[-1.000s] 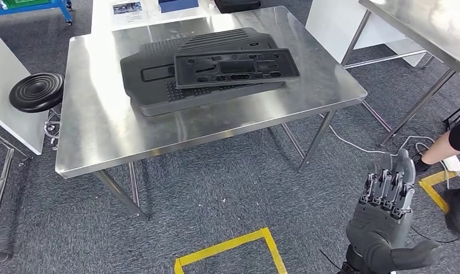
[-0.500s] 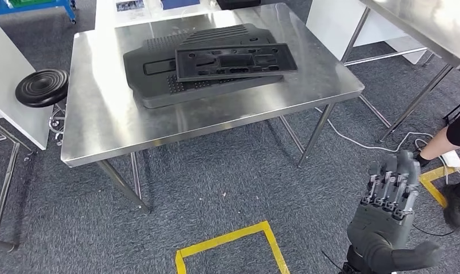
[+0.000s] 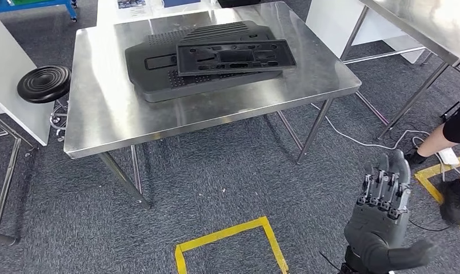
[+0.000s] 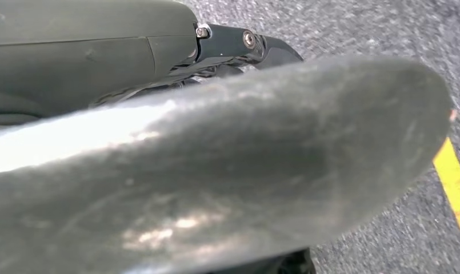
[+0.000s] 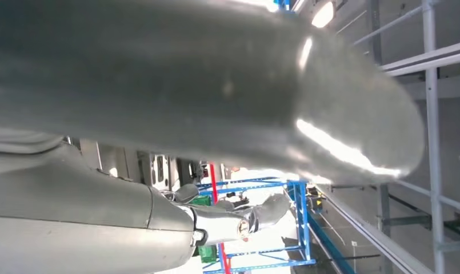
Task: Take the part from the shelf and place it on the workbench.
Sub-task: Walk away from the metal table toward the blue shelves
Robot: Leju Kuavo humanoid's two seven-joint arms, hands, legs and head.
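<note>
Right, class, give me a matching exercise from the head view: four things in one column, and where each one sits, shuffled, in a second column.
Things:
1. black plastic parts
2. round black stool
3. yellow floor tape
4. right robot hand

Places:
A. on the carpet, nearest the robot, in front of the steel table
B. raised over the carpet at the lower right, holding nothing
C. stacked on the steel table
D. beside the table's left end

Pairs: 1-C, 2-D, 3-A, 4-B
</note>
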